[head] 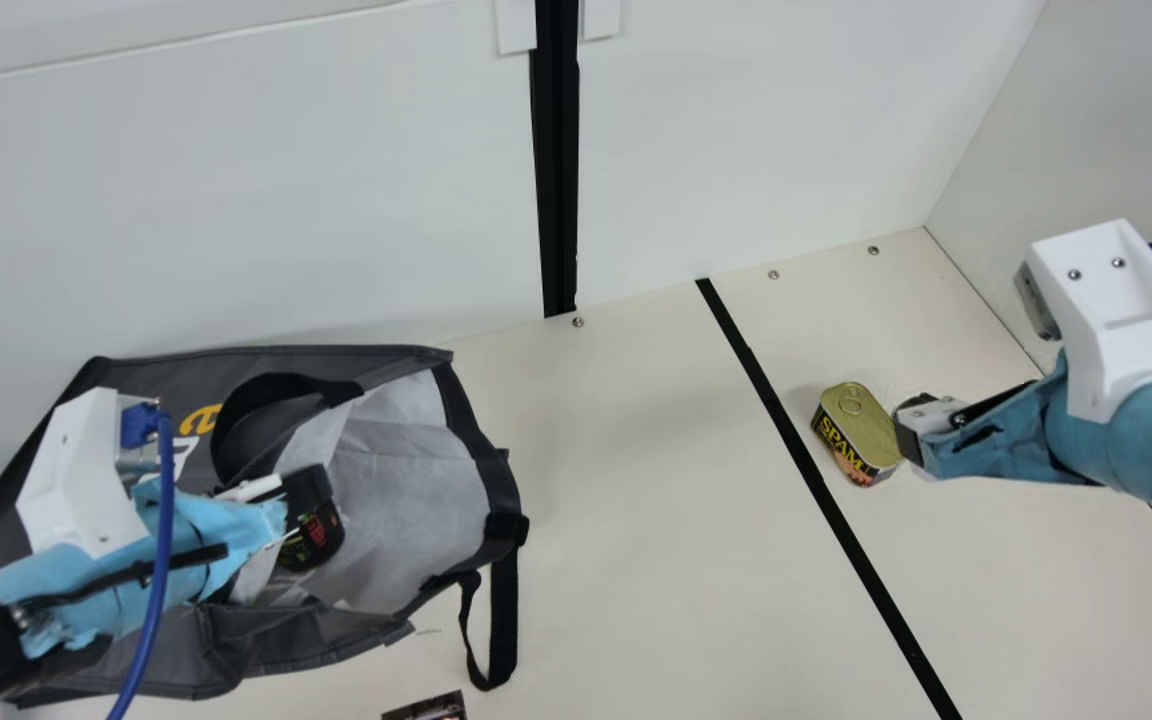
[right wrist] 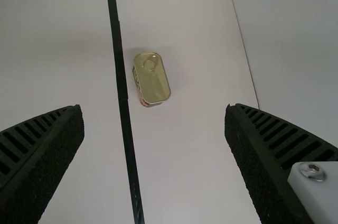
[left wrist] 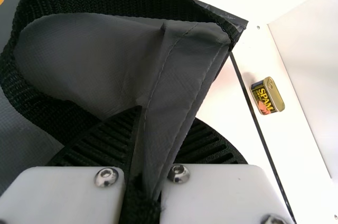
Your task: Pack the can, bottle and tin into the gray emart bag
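Observation:
The gray bag lies tilted at the left, its pale-lined mouth facing right. My left gripper is at this mouth; in the left wrist view the left gripper pinches a fold of the bag's edge beside a black strap. A dark item with red and green print shows at the left gripper's tips in the main view. The tin lies right of the black line. Close to its right side in that view is my right gripper. The right wrist view has the right gripper open, the tin beyond its fingertips.
A dark printed object is cut off by the main view's bottom edge. One bag handle hangs onto the table. White walls stand behind and at the right. A black line crosses the table.

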